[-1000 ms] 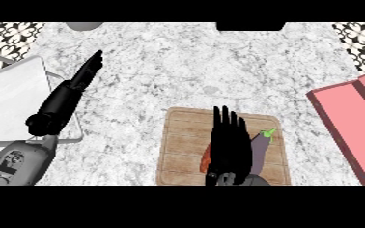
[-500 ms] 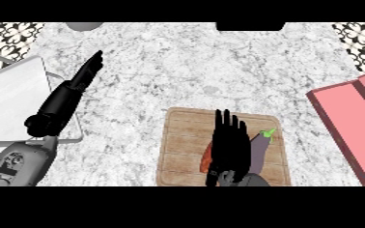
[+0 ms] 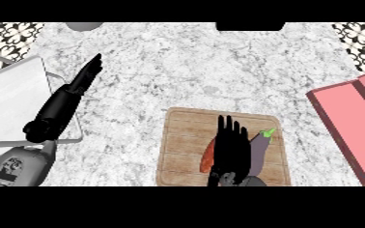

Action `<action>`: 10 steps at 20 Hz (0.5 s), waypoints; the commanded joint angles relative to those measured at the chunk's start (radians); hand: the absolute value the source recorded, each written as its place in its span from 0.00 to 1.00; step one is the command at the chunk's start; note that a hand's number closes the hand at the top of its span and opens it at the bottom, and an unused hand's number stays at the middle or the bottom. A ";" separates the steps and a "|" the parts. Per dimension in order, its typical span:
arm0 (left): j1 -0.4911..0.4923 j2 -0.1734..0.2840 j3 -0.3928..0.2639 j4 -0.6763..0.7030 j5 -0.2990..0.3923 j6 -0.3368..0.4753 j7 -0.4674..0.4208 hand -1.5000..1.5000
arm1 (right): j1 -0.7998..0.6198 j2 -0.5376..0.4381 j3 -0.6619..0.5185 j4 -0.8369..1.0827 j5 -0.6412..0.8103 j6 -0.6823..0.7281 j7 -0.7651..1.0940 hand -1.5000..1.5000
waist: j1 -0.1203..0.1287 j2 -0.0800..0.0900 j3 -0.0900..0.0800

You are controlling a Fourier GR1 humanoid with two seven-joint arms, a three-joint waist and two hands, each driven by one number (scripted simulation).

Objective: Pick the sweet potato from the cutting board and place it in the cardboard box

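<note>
At the far left of the counter (image 3: 178, 63) we see our left hand (image 3: 84, 75), resting with its fingers straight and together, pointing away from us and holding nothing. It lies beside a pale flat panel (image 3: 21, 96) at the left edge; we cannot tell what that panel is, or whether it belongs to the box named in the task.

Moving right, the cutting board (image 3: 185, 145) sits on the near side of the counter, right of the middle. On it we see the sweet potato (image 3: 207, 157), an orange-red strip lying lengthwise and showing along the left side of our right hand (image 3: 232, 147). That hand is over the board with its fingers straight and slightly spread, pointing away from us; they are not curled round anything. It covers most of the sweet potato, so we cannot tell whether the palm touches it. Just right of the hand lies a dark purple eggplant (image 3: 259, 147) with a green stem.

At the right edge a pink flat thing (image 3: 342, 121) comes into view; we cannot say what it is.

As we judge it, the task is in its first stage: the sweet potato is not yet grasped and lies on the board. The grasp, the lift, the carry and the placing are all left to do.

We can read no brand, label or writing anywhere.
</note>
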 commanded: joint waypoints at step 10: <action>-0.022 -0.087 0.069 0.049 -0.069 -0.063 0.004 0.50 | -0.052 0.014 0.084 0.117 0.191 -0.124 -0.038 1.00 | -0.003 0.001 0.000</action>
